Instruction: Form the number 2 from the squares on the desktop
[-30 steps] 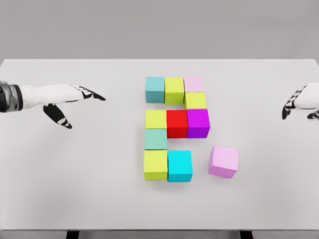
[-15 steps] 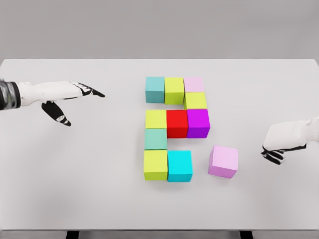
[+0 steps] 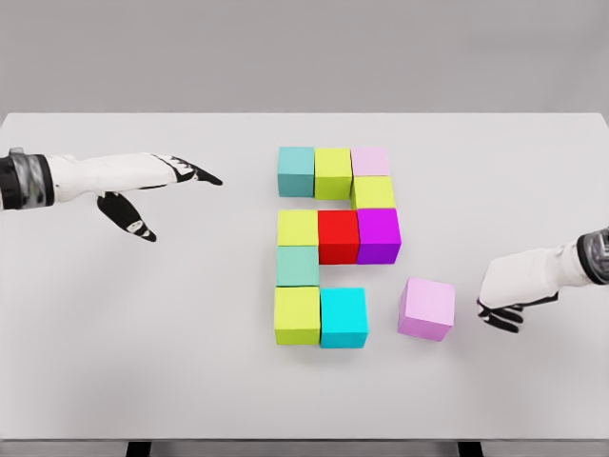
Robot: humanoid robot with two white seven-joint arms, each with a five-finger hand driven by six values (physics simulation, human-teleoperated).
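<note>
Coloured cubes lie on the white table (image 3: 143,362). The top row holds a teal cube (image 3: 296,171), a yellow-green cube (image 3: 333,173) and a pale pink cube (image 3: 371,161), with another yellow-green cube (image 3: 373,193) under the pink one. The middle row is yellow (image 3: 298,228), red (image 3: 338,236) and purple (image 3: 378,235). Below come a teal cube (image 3: 297,266), a yellow-green cube (image 3: 297,315) and a cyan cube (image 3: 343,317). A loose pink cube (image 3: 426,308) sits apart, right of the cyan one. My right hand (image 3: 502,290) hovers just right of it, fingers curled, holding nothing. My left hand (image 3: 162,186) is open at the left.
Bare table surface stretches to the left and right of the cubes and along the near edge. A grey wall stands behind the table's far edge.
My right hand came down from the right edge and moved left to just beside the loose pink cube. My left hand drifted slightly right. No cube moved.
</note>
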